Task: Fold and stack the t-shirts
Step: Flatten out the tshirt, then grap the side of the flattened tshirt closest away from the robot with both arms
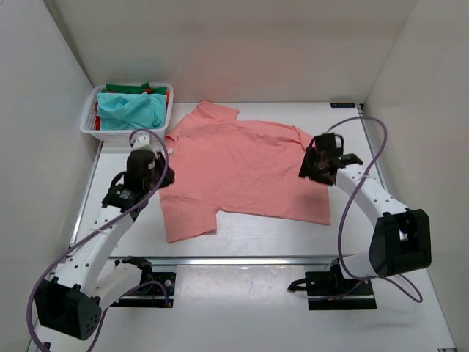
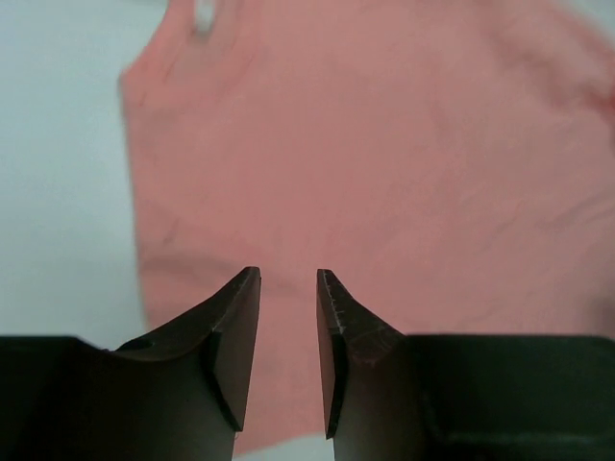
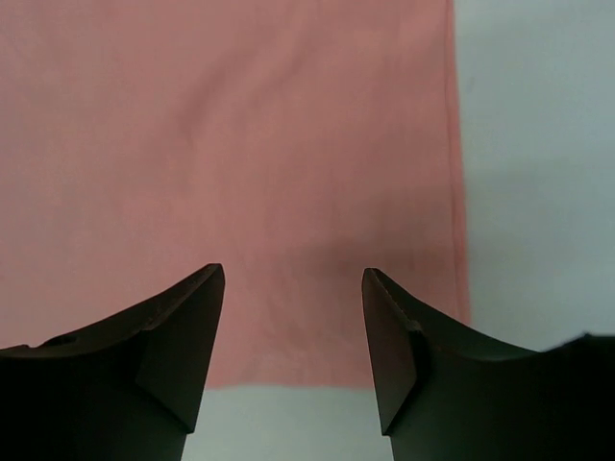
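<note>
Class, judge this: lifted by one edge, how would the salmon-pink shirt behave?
Probably floppy: the salmon-pink shirt lies flat and thin with soft creases, so it would likely sag. Pushed, it may bunch rather than slide across the table.

White table [image 1: 256, 236], salmon-pink t-shirt [image 1: 242, 169] spread flat, white basket [image 1: 121, 133] at far-left corner

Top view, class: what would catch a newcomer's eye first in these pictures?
The salmon-pink shirt spread out mid-table dominates. At the far left corner a white basket holds a teal shirt atop other cloth. The left tool and right tool stand open over the pink shirt's opposite edges.
</note>
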Controlling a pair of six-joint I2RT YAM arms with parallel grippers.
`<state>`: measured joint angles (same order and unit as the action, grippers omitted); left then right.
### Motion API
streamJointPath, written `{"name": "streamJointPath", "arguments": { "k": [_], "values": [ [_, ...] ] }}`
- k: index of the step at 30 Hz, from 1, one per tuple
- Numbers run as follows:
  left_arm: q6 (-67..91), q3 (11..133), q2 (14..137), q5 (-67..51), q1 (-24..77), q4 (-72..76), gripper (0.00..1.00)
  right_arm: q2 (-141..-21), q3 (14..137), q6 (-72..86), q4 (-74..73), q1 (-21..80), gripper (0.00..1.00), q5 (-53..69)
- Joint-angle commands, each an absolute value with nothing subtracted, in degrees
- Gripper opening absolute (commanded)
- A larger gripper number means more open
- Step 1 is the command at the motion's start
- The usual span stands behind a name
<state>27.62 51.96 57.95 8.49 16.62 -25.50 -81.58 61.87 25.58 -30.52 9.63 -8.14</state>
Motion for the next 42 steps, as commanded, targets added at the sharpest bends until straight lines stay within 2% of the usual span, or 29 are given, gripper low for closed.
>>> {"name": "streamJointPath", "arguments": {
  "k": [1, 4, 6, 8, 11, 14, 19, 29, 30, 31, 34, 35, 37, 38, 39, 40, 42],
  "values": [
    [30.4, 41.77, 54.85, 10.99, 16.43, -37.95, 0.41, -75.61, 54.51, 29.09, -37.96, 12.48, 0.57, -12.74],
    [35.58, 37.18, 51.59, 12.12, 19.14, -40.68, 0.43, -71.82, 47.92, 31.46, -40.34, 11.6, 0.56, -12.12],
    [39.1, 39.89, 52.9, 15.54, 24.33, -44.11, 0.46, -70.49, 47.2, 31.29, -42.53, 10.55, 0.57, -11.87],
    [39.55, 37.9, 54.23, 11.01, 21.99, -45.26, 0.44, -70.49, 45.97, 30.5, -43.68, 9.5, 0.58, -10.99],
    [43.32, 32.71, 53.36, 7.56, 21.79, -45.78, 0.51, -69.35, 45.62, 29.18, -44.21, 8.27, 0.6, -10.72],
    [47.44, 31.46, 48.71, 10.54, 24.51, -46.67, 0.59, -68.65, 44.83, 28.48, -42.98, 6.68, 0.6, -9.23],
    [48.51, 26.29, 47.37, 5.2, 20.74, -44.74, 0.57, -69.25, 43.77, 27.95, -42.01, 6.15, 0.6, -8.52],
    [49.66, 22.23, 55.8, 8.61, 23.64, -37.8, 0.57, -72.68, 41.14, 26.38, -39.82, 4.84, 0.65, -7.92],
    [49.57, 21.71, 56.42, 8.35, 23.47, -36.75, 0.56, -73.56, 40.7, 26.11, -39.29, 5.1, 0.65, -7.74],
    [49.14, 22.23, 57.21, 8.44, 23.38, -35.78, 0.35, -74.52, 40.26, 25.76, -38.59, 4.75, 0.65, -7.21],
    [48.78, 23.72, 57.75, 8.53, 24.25, -34.63, 0.06, -76.98, 39.64, 25.49, -37.53, 5.18, 0.65, -6.15],
    [48.69, 23.99, 57.92, 8.26, 24.17, -34.98, 0.01, -77.6, 39.55, 25.31, -37.36, 5.71, 0.65, -5.89],
    [47.82, 24.87, 57.13, 7.65, 23.82, -35.24, 0.0, -79.27, 39.64, 25.49, -37.53, 6.15, 0.57, -5.71],
    [47.64, 25.31, 56.08, 7.3, 23.56, -35.77, 0.0, -79.71, 39.46, 25.05, -37.01, 6.41, 0.37, -4.84],
    [47.46, 25.66, 54.77, 6.86, 23.38, -36.21, 0.0, -79.72, 39.2, 25.05, -37.18, 6.68, 0.24, -4.83],
    [47.29, 26.8, 53.02, 6.59, 23.29, -36.91, 0.0, -79.72, 39.81, 25.22, -37.79, 6.94, 0.01, -5.1],
    [46.67, 29.87, 51.17, 5.9, 23.2, -38.66, 0.0, -78.32, 41.56, 25.31, -39.37, 7.82, 0.0, -5.79]
  ]
}}
